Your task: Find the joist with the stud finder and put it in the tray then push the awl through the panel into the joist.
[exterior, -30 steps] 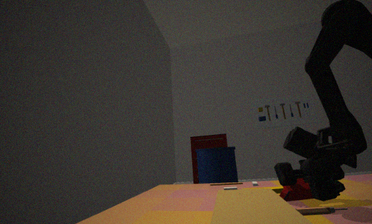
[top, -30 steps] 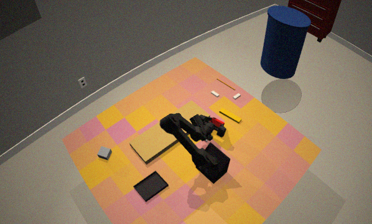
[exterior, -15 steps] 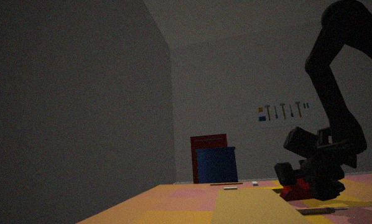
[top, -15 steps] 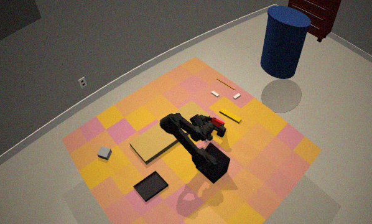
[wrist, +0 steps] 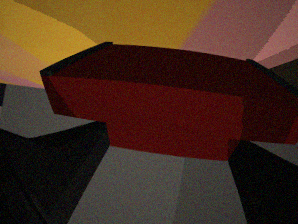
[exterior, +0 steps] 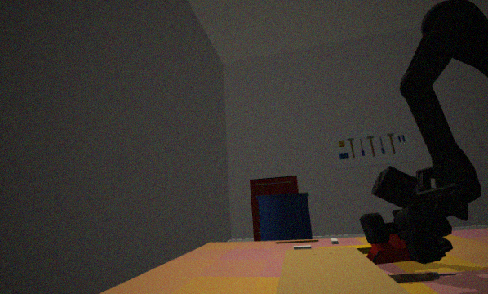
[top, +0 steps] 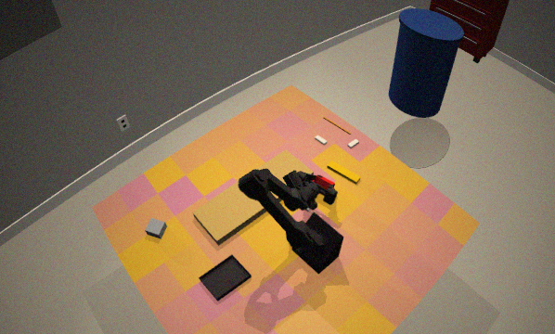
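My gripper (top: 323,187) (exterior: 396,244) (wrist: 170,131) is shut on the red stud finder (top: 325,180) (exterior: 387,250) (wrist: 170,112), its fingers wide apart on both sides of its narrower part. They are low over the mat, beside the panel's far right part; any gap under the stud finder cannot be told. The tan floor panel (top: 234,217) (exterior: 326,271) lies flat, partly hidden by the arm in the top view. The awl (exterior: 415,278) lies on the mat beside the panel, mostly hidden in the top view. The black tray (top: 225,278) is empty.
A yellow bar (top: 343,173) lies beyond the gripper. Two white blocks (top: 320,139) (top: 353,143) and a thin stick (top: 337,125) lie farther off. A grey block (top: 156,228) sits left of the panel. A blue barrel (top: 423,70) stands off the mat.
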Controlling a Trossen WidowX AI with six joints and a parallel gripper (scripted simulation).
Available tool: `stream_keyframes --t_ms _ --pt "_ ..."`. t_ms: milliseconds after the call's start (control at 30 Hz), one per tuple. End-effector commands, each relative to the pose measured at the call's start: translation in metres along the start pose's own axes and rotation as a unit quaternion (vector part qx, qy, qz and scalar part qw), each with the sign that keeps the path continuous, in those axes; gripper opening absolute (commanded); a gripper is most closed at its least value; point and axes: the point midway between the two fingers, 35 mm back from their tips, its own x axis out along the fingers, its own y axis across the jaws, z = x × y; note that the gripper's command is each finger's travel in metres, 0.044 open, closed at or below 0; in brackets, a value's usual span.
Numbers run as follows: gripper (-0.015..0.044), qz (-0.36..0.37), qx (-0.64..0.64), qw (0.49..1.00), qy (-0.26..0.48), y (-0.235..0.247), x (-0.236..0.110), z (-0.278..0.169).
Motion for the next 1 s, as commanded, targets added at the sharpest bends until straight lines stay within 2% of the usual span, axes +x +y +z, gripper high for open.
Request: stream_keyframes --t_ms 0,800,867,967 --pt "0.0378 -0.002 -0.003 1.0 -0.006 -0.0004 -0.0006 0.0035" --pt "0.0378 0.0 0.0 1.0 0.0 0.0 0.0 0.0" --pt "0.0431 0.0 0.0 1.0 0.0 -0.0002 -0.0001 -0.0002" --pt "0.044 0.0 0.0 1.0 0.0 -0.0002 -0.0001 -0.0002"
